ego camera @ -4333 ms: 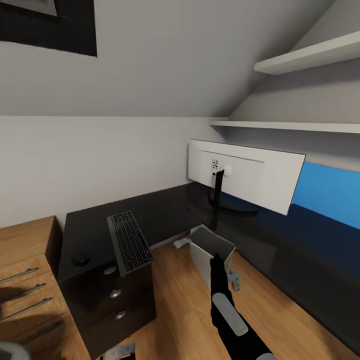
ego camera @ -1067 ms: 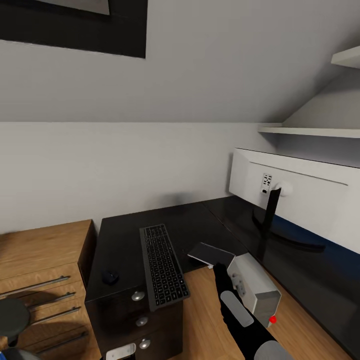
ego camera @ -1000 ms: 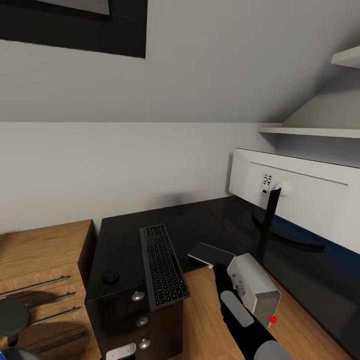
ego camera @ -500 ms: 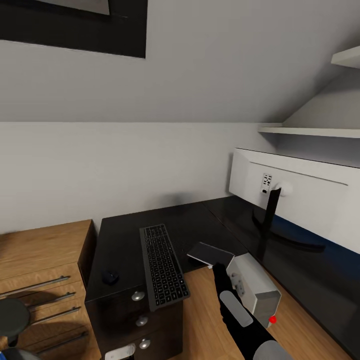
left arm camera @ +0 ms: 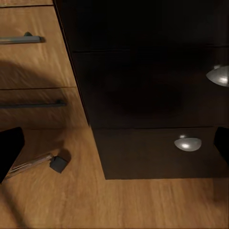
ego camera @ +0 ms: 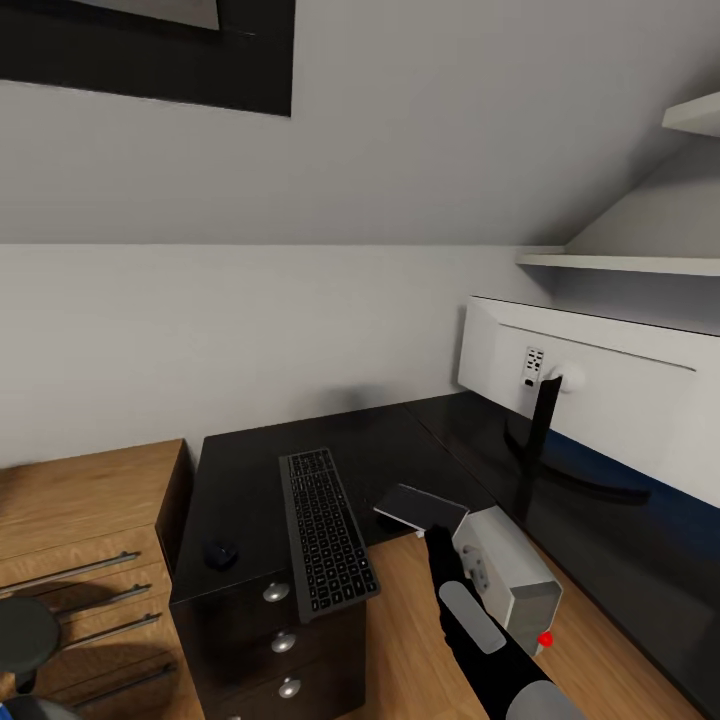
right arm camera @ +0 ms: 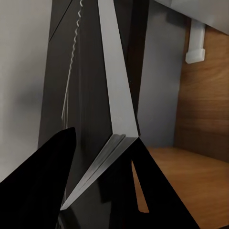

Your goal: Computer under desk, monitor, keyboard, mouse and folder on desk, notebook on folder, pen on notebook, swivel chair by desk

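Firmly set, right gripper (right arm camera: pixel 105 138): black fingers (right arm camera: pixel 47 186) closed on either side of a thin grey-white panel edge of the computer (ego camera: pixel 508 577), pinching it. Behind the fingers, right arm (ego camera: pixel 470 620) stretched forward and downward, forearm nearly straight, wrist level with the front edge of the desk (ego camera: pixel 255 465). Computer tipped over at a slant, raised off the floor (ego camera: pixel 400 640) in the inner corner of the desk, partly tucked below the desk's edge, dark front panel turned up towards the desktop.

Left gripper (left arm camera: pixel 117 143): fingers spread wide, nothing between them, aimed at the desk's lower drawers from low down, close to a round silver knob (left arm camera: pixel 188 142). Beside the desk, a wooden drawer unit (left arm camera: pixel 36 71); on the floor before it, a castor (left arm camera: pixel 57 163) on a chrome spoke.

On the desk: keyboard (ego camera: pixel 325 530) lying lengthwise above the drawers, its near end overhanging the desk's front edge; mouse (ego camera: pixel 221 553) just beside it, apart from it, towards the drawer unit. Farther along the desk's other wing, monitor (ego camera: pixel 600 395) upright on its base, white back towards the head camera.
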Controlling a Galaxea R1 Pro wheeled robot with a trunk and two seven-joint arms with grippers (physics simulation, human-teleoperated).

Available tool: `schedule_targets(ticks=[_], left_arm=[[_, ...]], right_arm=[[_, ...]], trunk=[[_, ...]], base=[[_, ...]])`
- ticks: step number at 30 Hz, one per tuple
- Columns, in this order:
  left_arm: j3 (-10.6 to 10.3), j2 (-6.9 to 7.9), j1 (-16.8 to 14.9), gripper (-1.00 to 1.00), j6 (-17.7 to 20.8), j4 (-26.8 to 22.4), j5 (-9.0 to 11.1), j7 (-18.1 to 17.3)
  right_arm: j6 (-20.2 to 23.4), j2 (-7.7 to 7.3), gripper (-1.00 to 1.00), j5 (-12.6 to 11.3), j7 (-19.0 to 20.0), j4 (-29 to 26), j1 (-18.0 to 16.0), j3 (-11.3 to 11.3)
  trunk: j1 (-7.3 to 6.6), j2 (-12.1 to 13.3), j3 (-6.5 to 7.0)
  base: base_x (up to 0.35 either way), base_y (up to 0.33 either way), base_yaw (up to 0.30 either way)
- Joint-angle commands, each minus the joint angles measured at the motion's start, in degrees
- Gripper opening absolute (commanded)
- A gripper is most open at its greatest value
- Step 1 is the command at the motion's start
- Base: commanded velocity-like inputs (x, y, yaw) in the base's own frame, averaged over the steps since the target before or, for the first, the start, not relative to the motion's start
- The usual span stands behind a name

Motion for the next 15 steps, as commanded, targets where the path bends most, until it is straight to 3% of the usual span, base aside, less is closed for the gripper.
schedule_targets(ticks=[1, 15], left_arm=[[-0.5, 0.08, 0.1, 1.00, -0.4, -0.2, 0.4, 0.5], [-0.5, 0.26, 1.2, 1.00, -0.6, -2.2, 0.3, 0.6]], right_arm=[[-0.4, -0.04, -1.00, -0.3, -0.3, -0.1, -0.1, 0.3], [-0.4, -0.01, -1.00, -0.3, -0.3, 0.0, 0.0, 0.3]], trunk=[[0.00, 0.0, -0.06], [0.00, 0.0, -0.06]], base=[[0.000, 0.000, 0.000], [0.002, 0.000, 0.000]])
